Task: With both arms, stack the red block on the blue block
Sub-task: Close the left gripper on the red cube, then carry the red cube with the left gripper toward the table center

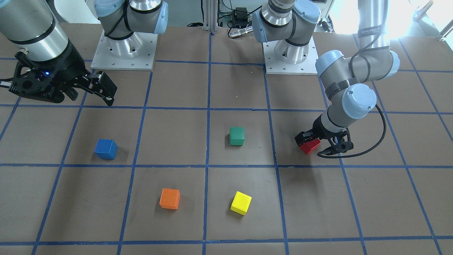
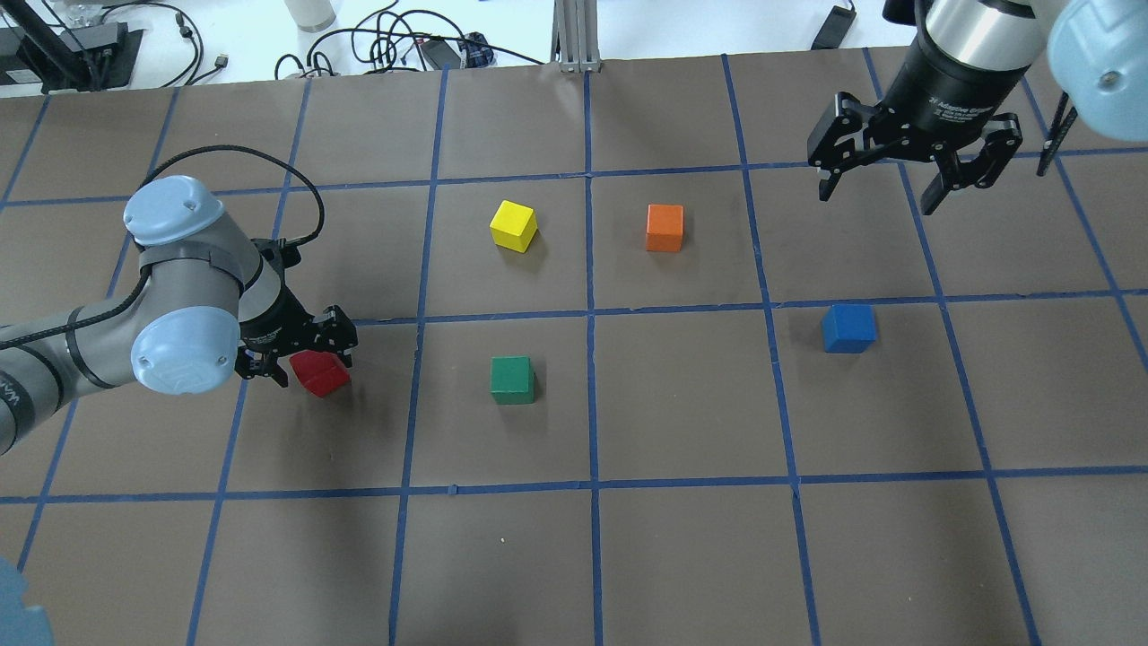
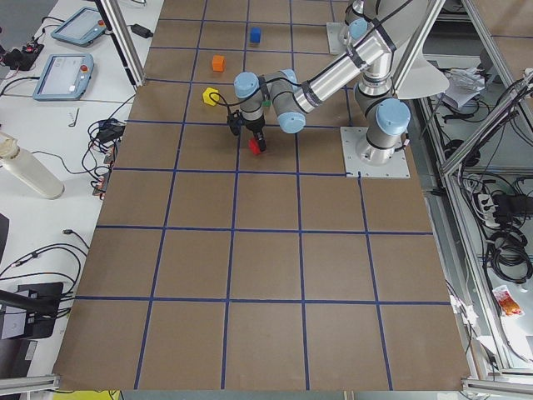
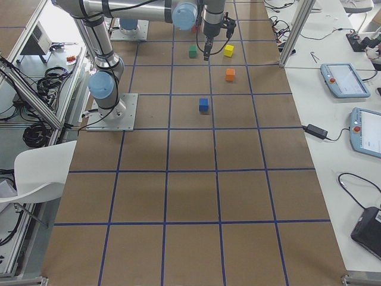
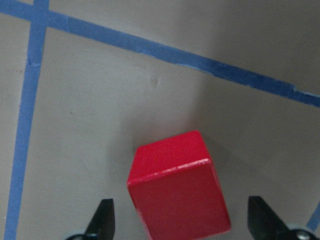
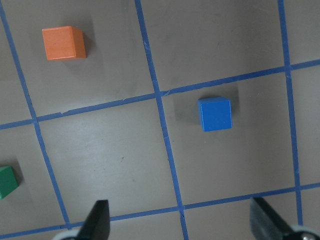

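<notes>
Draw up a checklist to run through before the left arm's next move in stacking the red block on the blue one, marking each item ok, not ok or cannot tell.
1. Red block sits between the jaws of the left gripper: ok.
2. Jaws shut on it: not ok; a gap shows on each side.
3. Block square to the jaws: not ok; it looks turned.
4. Blue block has a bare top: ok.
5. Right gripper open and away from the blue block: ok.
6. Height enough to pass the green block: cannot tell.
</notes>
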Controlling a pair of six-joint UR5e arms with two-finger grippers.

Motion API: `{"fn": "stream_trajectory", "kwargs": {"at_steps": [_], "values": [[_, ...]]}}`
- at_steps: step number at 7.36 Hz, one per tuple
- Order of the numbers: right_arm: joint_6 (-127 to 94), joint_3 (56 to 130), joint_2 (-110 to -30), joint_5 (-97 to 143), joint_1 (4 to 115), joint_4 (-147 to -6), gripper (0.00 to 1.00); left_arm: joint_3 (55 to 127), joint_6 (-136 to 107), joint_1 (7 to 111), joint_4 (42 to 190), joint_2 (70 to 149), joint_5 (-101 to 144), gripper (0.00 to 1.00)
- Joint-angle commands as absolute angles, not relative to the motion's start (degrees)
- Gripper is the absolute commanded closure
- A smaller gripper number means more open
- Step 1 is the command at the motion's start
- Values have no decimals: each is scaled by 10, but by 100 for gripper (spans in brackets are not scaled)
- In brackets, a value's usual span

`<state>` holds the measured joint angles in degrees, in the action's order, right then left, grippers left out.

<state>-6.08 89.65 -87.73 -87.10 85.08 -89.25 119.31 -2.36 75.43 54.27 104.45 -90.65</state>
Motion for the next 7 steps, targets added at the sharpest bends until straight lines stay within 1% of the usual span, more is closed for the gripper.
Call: {"fn": "stream_trajectory", "kwargs": {"at_steps": [1, 2, 3, 4, 5, 7], "values": [[-61, 897, -878, -871, 851, -893, 0, 1187, -23, 756, 541, 1047, -908, 88], [-62, 898, -878, -871, 851, -893, 0, 1160, -18, 759, 549, 1037, -907, 100], [-61, 898, -879, -871, 851, -893, 0, 1113, -25, 784, 596, 1034, -906, 100], [-62, 898, -879, -871, 851, -893, 0, 1067, -43, 848, 610, 1034, -908, 100], [-62, 897, -879, -871, 851, -893, 0, 1022, -79, 915, 618, 1052, -902, 100], [-62, 897, -879, -870, 851, -894, 0, 985, -144, 1010, 621, 1081, -858, 100]]}}
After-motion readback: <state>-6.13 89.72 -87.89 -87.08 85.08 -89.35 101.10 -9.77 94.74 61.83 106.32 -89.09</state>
